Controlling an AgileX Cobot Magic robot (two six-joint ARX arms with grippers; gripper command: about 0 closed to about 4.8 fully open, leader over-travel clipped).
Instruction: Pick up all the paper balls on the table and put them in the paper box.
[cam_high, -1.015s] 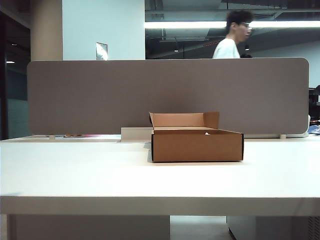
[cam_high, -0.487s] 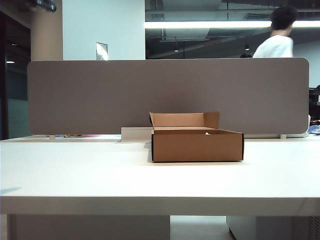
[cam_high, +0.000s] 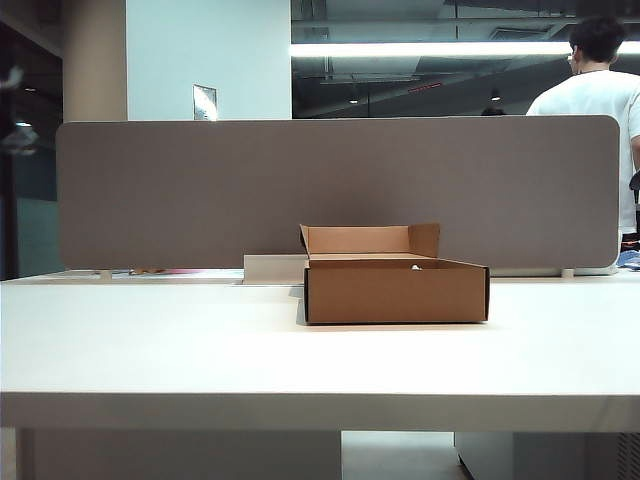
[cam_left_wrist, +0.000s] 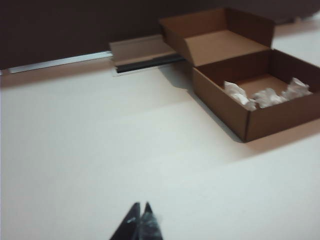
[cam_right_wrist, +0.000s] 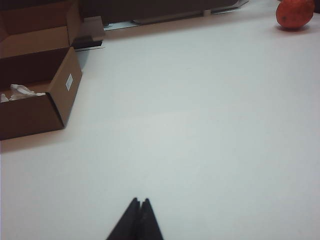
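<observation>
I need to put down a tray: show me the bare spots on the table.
The table is bare from its front edge to the paper box, and on both sides of it. Behind the box's left, a low white block narrows the strip before the divider panel. The box holds the paper balls. Both shut end effectors, left and right, hover over bare tabletop.

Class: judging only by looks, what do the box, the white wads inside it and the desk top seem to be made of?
Paper box: brown cardboard, matte, with folded flaps and dark cut edges. Paper balls: crumpled white paper, sharply creased and lumpy. Table: smooth white top with a soft sheen, probably laminate, though the look leaves it open.
</observation>
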